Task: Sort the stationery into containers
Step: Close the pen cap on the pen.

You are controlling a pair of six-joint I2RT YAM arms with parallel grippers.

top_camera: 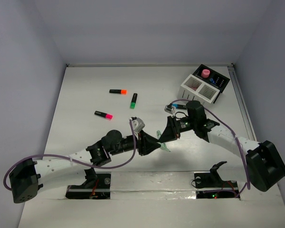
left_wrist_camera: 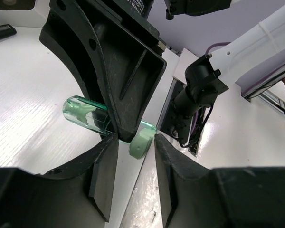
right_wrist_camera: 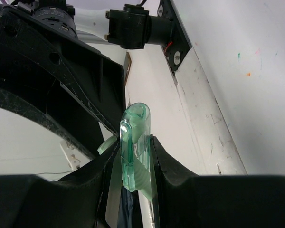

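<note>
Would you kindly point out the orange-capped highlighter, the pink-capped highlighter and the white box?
orange-capped highlighter (top_camera: 118, 91), top view, on its black barrel.
pink-capped highlighter (top_camera: 102, 114), top view, on its black barrel.
white box (top_camera: 195, 94), top view, on its near wall.

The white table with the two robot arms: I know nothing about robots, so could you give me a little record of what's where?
shared item: translucent green plastic piece, between the two arms over the white table
right jaws: shut on that piece
left jaws: either side of its pale green end, grip uncertain
loose, all black: orange-capped highlighter, green-capped highlighter, pink-capped highlighter
containers: white slatted box joined to black box, far right corner
</note>
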